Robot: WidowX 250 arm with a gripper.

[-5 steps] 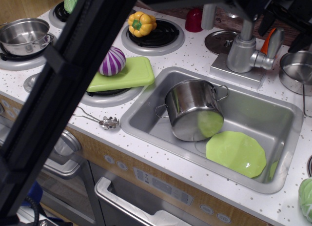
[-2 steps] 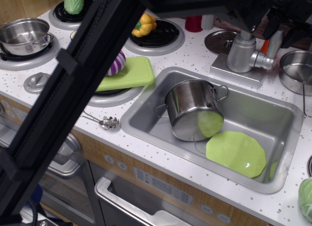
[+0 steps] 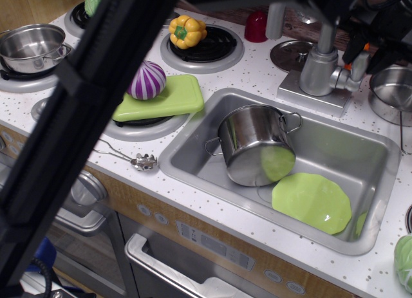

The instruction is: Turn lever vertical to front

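The lever [image 3: 356, 67] is a short silver-grey handle on the right side of the thick faucet base [image 3: 318, 71], at the back of the sink; it points up and slightly right. My black gripper [image 3: 369, 50] hangs over the lever's upper end at the top right. One dark finger [image 3: 351, 46] is left of the lever tip and another [image 3: 388, 55] is to its right, with a gap between them. An orange piece shows just behind the tip. Whether a finger touches the lever is not clear.
The sink [image 3: 193, 140] holds a tipped steel pot [image 3: 254, 143] and a green plate [image 3: 312, 201]. A small steel pan [image 3: 391, 92] stands right of the faucet and a round lid [image 3: 291, 53] to its left. My black arm [image 3: 84, 111] crosses the left foreground.
The gripper has come down and closer around the lever tip. The arm in the foreground swung across and back. The lever stands a little more upright than one second ago.
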